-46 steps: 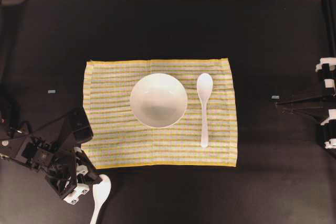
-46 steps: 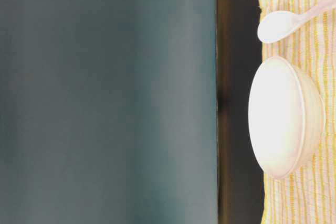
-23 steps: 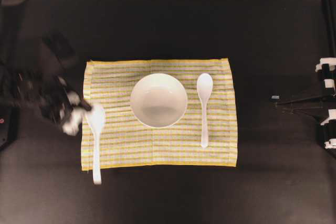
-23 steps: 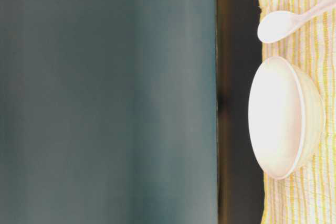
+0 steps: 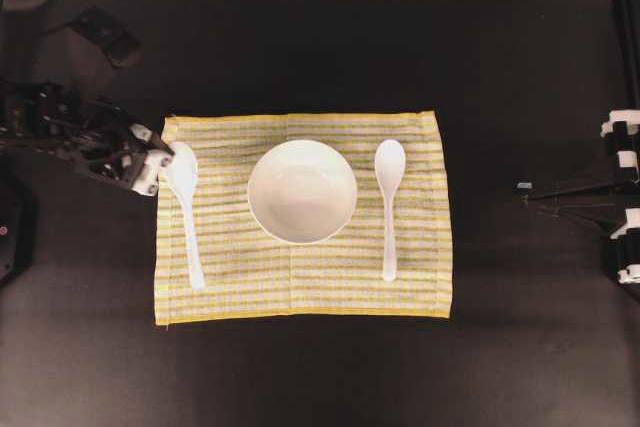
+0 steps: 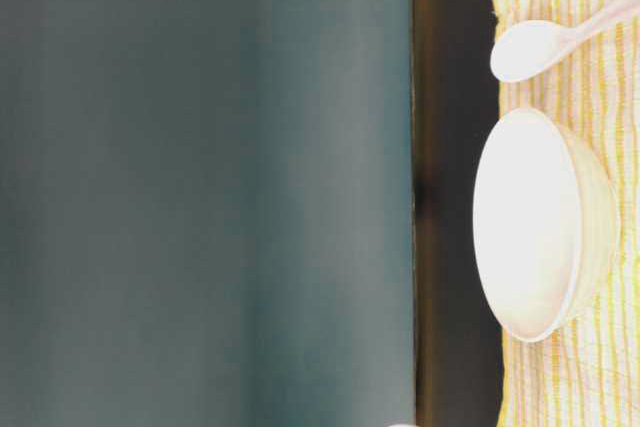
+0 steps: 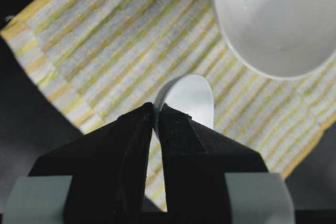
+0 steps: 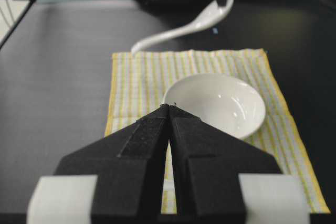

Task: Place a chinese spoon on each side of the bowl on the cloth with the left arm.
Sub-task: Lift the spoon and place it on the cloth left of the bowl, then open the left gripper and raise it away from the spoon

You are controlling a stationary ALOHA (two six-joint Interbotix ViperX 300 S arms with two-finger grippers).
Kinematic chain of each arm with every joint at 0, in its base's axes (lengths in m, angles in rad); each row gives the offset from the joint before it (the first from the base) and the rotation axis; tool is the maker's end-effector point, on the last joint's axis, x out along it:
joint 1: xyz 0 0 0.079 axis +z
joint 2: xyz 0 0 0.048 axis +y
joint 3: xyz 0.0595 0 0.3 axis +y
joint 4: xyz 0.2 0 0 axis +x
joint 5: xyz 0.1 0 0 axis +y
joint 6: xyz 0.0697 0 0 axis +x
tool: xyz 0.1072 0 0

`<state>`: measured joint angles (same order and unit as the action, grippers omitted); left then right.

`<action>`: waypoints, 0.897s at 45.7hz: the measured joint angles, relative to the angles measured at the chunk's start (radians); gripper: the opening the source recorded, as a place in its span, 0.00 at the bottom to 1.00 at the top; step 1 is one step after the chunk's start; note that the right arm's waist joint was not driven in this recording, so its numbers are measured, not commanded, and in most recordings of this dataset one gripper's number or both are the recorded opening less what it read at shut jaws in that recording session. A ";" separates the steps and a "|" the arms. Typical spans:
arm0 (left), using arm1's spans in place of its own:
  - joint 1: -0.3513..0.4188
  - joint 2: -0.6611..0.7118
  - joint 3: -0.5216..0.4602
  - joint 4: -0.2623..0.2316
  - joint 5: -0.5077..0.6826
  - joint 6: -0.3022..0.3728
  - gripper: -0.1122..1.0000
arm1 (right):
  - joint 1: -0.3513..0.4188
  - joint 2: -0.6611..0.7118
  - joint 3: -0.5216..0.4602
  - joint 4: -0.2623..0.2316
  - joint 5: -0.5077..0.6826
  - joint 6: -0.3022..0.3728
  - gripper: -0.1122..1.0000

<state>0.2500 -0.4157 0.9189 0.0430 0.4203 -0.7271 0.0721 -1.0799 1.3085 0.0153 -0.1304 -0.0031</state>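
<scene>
From the left wrist view, I see the left end effector (image 7: 156,116) clamped on the rim of a spoon (image 7: 186,99) scoop, jaws nearly together with only the thin ceramic edge between them. The scoop hangs over the striped cloth (image 7: 105,40), with the bowl (image 7: 278,19) just beyond it.

Overhead, the left end effector (image 5: 158,169) sits at the cloth's (image 5: 300,287) left edge, gripping the held spoon (image 5: 187,212) by its scoop. The handle runs toward the near edge over the cloth, left of the bowl (image 5: 302,191) and apart from it. I cannot tell whether the handle touches the cloth.

The second spoon (image 5: 388,205) lies flat on the cloth to the right of the bowl, scoop toward the far side, handle toward the near side, just beside the bowl but not touching.

The right end effector (image 8: 169,109) in its wrist view has its jaws pressed together, holding nothing. It points across the dark tabletop (image 8: 58,56) toward the cloth and bowl.
</scene>
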 measured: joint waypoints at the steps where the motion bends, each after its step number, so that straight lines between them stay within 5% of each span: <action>1: 0.002 0.012 0.000 0.000 -0.008 0.000 0.16 | 0.000 -0.002 0.002 0.000 0.000 0.000 0.10; 14: 0.011 0.227 -0.044 -0.002 -0.071 0.025 0.16 | 0.000 0.000 0.000 0.000 -0.003 0.000 0.10; 41: 0.028 0.339 -0.054 0.000 -0.167 0.063 0.16 | 0.000 0.000 0.002 0.000 -0.002 0.002 0.10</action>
<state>0.2777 -0.0767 0.8652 0.0430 0.2531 -0.6642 0.0721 -1.0799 1.3100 0.0153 -0.1319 -0.0015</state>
